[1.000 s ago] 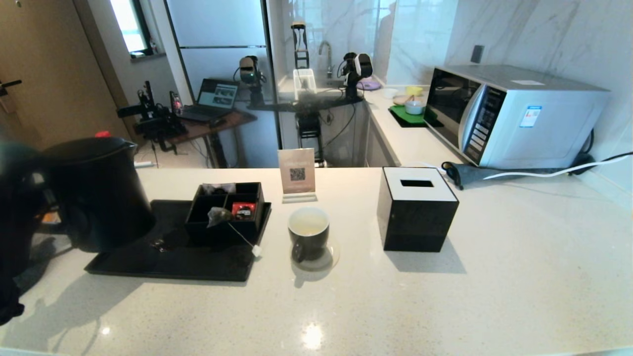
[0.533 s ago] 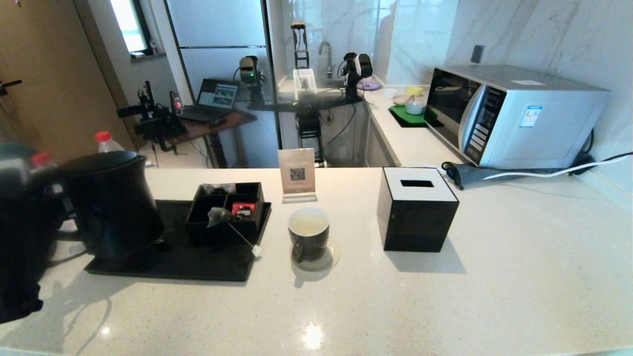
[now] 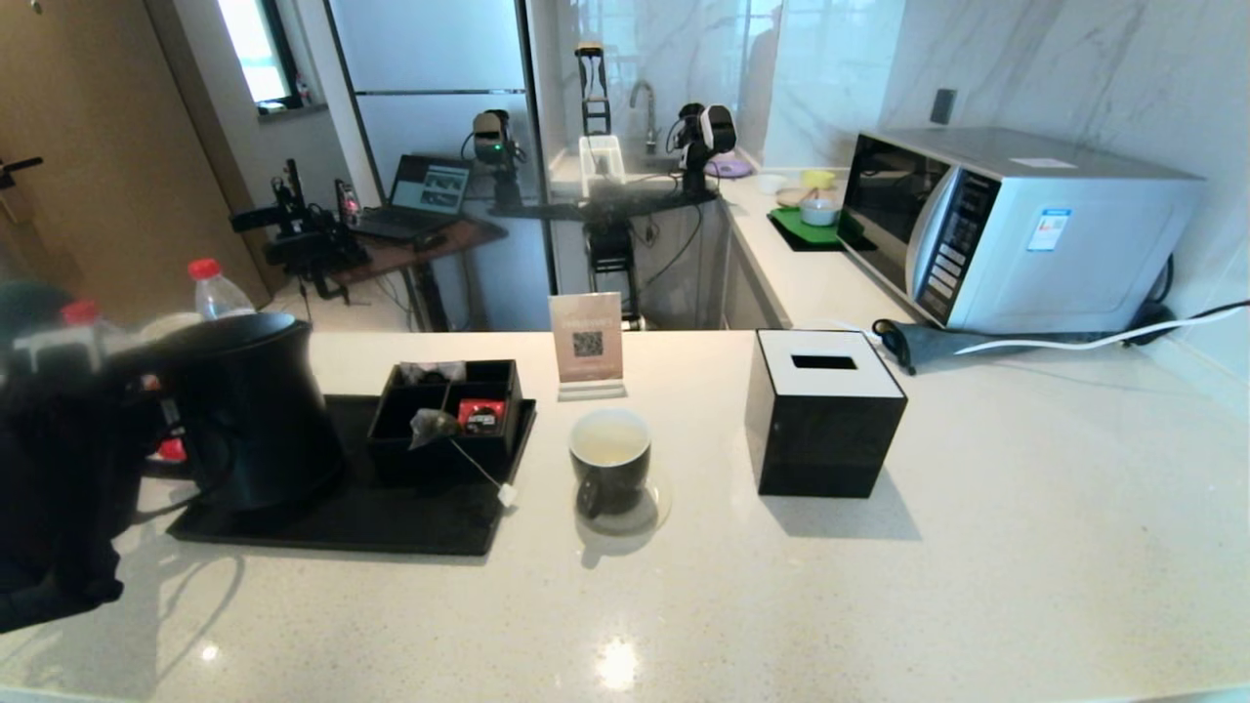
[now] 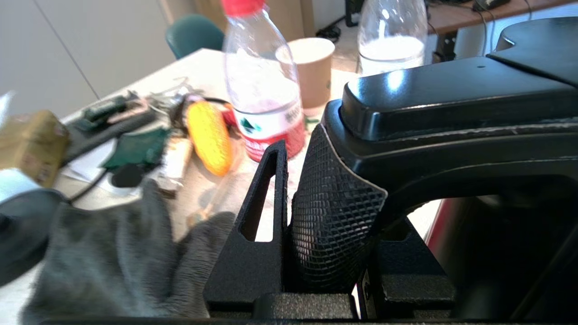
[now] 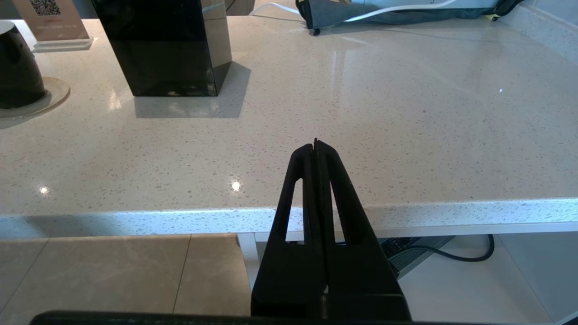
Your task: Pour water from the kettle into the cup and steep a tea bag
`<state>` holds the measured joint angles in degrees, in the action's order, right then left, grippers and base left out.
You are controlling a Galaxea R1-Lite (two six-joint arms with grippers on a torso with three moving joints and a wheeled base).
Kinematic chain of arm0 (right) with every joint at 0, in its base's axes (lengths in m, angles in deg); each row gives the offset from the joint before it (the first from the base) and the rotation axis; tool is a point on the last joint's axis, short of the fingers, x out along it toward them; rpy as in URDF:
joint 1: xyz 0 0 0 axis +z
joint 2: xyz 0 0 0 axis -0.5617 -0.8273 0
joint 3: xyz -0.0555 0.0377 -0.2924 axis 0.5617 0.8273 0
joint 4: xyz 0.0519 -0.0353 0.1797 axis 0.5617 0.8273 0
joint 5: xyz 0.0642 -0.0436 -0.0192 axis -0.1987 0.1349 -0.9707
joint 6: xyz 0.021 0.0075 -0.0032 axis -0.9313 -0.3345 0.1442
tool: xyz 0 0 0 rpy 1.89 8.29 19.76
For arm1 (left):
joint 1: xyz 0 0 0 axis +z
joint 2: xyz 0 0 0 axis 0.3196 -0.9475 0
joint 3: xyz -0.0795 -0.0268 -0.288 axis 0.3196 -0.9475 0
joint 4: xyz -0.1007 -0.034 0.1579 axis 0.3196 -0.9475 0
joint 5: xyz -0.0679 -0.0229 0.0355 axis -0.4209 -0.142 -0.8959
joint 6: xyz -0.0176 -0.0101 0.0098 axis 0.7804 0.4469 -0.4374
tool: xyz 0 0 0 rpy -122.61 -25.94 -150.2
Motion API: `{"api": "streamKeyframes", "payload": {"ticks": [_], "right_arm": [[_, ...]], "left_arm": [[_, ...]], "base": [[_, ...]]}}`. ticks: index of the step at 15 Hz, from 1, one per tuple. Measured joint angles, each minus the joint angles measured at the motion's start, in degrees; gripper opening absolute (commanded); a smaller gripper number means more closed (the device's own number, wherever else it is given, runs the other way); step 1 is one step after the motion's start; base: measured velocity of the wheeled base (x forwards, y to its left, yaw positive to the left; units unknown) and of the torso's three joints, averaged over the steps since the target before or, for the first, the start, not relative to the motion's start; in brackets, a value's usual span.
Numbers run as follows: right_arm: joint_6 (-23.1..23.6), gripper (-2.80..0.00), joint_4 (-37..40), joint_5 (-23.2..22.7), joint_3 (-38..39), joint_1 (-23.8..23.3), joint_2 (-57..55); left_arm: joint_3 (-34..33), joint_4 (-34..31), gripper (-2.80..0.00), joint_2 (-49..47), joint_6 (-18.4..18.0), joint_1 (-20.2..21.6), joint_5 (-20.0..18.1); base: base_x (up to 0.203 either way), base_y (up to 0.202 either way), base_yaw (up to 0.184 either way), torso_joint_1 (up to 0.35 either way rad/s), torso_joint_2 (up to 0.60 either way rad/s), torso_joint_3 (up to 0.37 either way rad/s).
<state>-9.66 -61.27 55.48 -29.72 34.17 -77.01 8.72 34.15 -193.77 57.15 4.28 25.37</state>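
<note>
1. The left gripper (image 4: 325, 216) is clamped on the kettle (image 3: 256, 410) handle, so it stays upright over the tray (image 3: 391, 522).
2. Right of the kettle stands the cup (image 3: 609, 461), pale water (image 3: 608, 447) inside.
3. The tea bag (image 3: 431, 426) waits unsteeped on the box (image 3: 444, 434).
4. The right gripper (image 5: 315, 149) hangs pinched together, empty.

no words can be read; only a qr code on the small standing sign (image 3: 586, 337).
</note>
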Motion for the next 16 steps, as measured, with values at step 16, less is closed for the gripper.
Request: {"api": "streamKeyframes", "payload": {"ticks": [16], "right_arm": [[0.02,-2.8,0.0,0.0,0.0,0.0,0.0]], "left_arm": [[3.28,0.25,-2.8,-6.5,1.07,-1.54,0.17]], "base": [[0.0,0.0,0.0,0.0,0.0,0.0]]}}
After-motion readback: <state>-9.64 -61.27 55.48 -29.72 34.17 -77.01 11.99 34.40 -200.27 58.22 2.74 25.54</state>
